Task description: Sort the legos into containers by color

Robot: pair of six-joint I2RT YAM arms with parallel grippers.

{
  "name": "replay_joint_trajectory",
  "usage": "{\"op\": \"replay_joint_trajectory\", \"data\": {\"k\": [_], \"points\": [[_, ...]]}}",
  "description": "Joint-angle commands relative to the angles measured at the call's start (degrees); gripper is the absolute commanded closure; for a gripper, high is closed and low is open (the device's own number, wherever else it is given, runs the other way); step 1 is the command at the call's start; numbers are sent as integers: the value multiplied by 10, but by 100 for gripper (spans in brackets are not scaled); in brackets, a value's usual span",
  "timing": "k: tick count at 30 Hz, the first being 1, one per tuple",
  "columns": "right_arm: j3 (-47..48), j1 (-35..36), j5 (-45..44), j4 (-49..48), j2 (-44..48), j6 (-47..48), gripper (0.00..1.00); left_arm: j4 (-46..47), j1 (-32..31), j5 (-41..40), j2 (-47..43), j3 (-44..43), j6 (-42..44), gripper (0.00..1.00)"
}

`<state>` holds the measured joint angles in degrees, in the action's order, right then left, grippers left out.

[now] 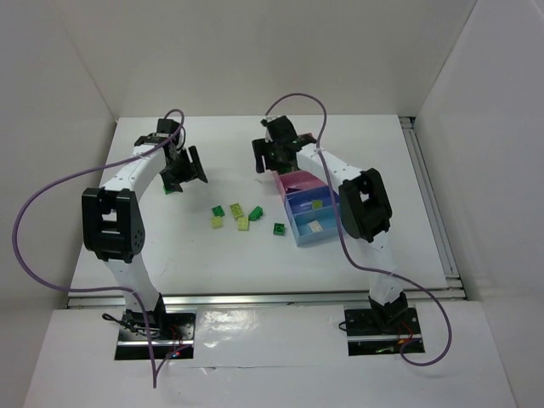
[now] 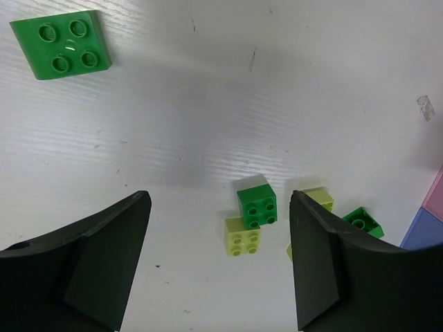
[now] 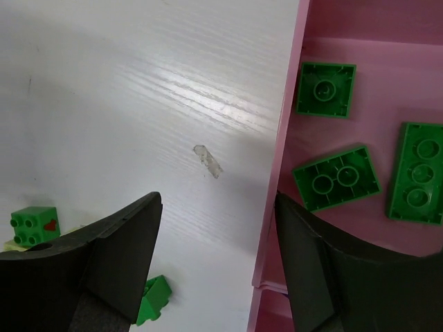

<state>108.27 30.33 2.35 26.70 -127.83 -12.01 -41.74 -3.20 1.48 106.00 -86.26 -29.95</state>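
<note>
- left gripper [image 2: 218, 207] is wide open with nothing between the fingers; it hangs over the table [image 1: 153, 246] at far left, probably lining up a pick
- flat green plate [image 2: 62, 45] lies alone, studs up, beyond the left fingers and well apart from the other bricks; looks like the next target on that side
- right gripper [image 3: 218, 207] is also open and empty, with the side wall of the pink bin [image 3: 360, 41] showing below between the jaws; this fits a brick just let go or a move away, a judgement only
- containers [image 1: 308, 223] are a joined row right of centre, pink at the far end and blues nearer the bases; they sit by the right arm, so that arm likely feeds them
- three green legos [image 3: 336, 177] lie in the pink bin, two short and a longer one, all studs down; green seems to go there
- loose cluster [image 1: 238, 217] of about six green and yellow-green bricks sits on the table between the arms, just left of the containers, unsorted
- top view only: the whole layout, plus a pale brick [image 1: 316, 204] in a blue bin
- right wrist only: the pink bin's contents, hidden under the gripper from above, and a green brick with red mark [image 3: 29, 227]
- left wrist only: cluster close up, with green brick [image 2: 257, 207] just beside yellow-green brick [image 2: 242, 238]
</note>
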Motion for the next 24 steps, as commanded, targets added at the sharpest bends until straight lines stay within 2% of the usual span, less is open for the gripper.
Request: {"op": "replay_joint_trajectory", "data": {"k": [1, 7, 14, 17, 24], "points": [[11, -18, 6, -9, 30, 7, 27, 7, 1, 7, -20, 5, 10, 15], [82, -21, 108, 39, -30, 21, 27, 7, 7, 7, -20, 5, 10, 15], [-71, 40, 209, -8, 53, 62, 29, 7, 23, 12, -15, 5, 5, 15], [-112, 47, 216, 5, 80, 79, 31, 7, 29, 18, -9, 5, 5, 15], [-191, 41, 101, 16, 164, 89, 33, 7, 29, 34, 4, -7, 5, 16]]}}
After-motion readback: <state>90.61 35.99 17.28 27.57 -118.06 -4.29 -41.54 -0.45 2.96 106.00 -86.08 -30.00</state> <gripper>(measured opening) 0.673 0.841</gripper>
